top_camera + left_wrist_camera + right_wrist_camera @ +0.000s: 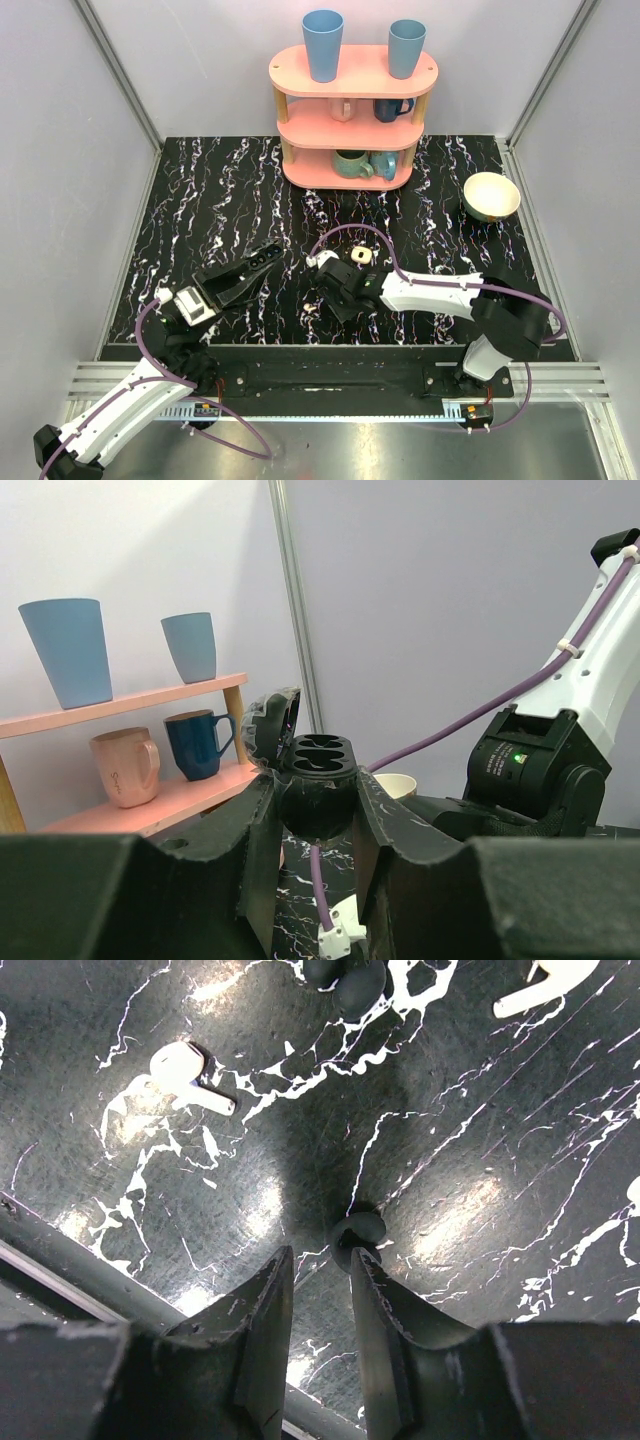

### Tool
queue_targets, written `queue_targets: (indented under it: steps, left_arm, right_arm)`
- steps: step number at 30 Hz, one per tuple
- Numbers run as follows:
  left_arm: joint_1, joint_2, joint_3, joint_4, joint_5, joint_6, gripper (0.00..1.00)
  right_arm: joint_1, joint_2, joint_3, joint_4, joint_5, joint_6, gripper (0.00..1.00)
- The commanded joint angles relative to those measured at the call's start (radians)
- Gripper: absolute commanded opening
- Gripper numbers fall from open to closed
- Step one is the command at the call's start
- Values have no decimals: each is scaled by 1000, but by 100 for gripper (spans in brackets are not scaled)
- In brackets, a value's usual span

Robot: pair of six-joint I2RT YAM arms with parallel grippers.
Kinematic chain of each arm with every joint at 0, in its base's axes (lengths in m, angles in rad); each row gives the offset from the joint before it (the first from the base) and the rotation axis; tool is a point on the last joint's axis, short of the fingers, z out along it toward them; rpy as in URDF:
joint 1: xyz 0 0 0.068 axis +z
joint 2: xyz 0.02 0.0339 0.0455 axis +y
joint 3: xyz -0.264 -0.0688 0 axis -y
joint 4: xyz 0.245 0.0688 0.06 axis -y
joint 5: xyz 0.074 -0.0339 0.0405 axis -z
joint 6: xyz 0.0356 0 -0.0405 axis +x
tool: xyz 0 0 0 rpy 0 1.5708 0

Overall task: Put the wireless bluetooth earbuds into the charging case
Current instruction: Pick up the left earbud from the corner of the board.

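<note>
My left gripper point(315, 780) is shut on a black charging case point(318, 755). The case is held upright off the table, its lid open and its two hollows showing dark. In the top view the left gripper point(262, 258) sits left of centre. My right gripper point(320, 1252) hangs open just over the table with nothing between its fingers. A black earbud point(358, 1235) lies at the tip of its right finger. More black earbuds point(350, 980) lie further off, beside a white earbud point(185, 1068) and another white earbud point(545, 985). A small cream-white case point(360, 256) lies near the right gripper point(338, 288).
A pink shelf point(352, 120) at the back holds mugs, with two blue cups point(322, 45) on top. A cream bowl point(491, 195) stands at the back right. The table's front edge rail point(60, 1250) runs just in front of the right gripper. A white earbud point(310, 307) lies close to that edge.
</note>
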Motion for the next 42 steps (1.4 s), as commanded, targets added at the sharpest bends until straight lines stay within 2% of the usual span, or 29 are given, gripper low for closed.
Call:
queue_targets:
  steps: [1, 21, 25, 27, 37, 42]
  left_arm:
    - [3, 9, 28, 41, -7, 10, 0]
    - [3, 19, 28, 42, 4, 5, 0]
    - [3, 13, 26, 39, 4, 7, 0]
    - [3, 12, 28, 38, 6, 7, 0]
    - [3, 9, 26, 36, 17, 2, 0]
    - [3, 13, 23, 42, 20, 1, 0]
  right_arm:
    - [9, 16, 42, 13, 8, -21, 36]
    - [9, 62, 35, -38, 68, -23, 32]
    - [9, 62, 39, -48, 88, -15, 29]
    - [9, 68, 50, -76, 152, 12, 26]
    - [9, 72, 65, -107, 168, 26, 25]
    - [11, 69, 68, -122, 188, 28, 21]
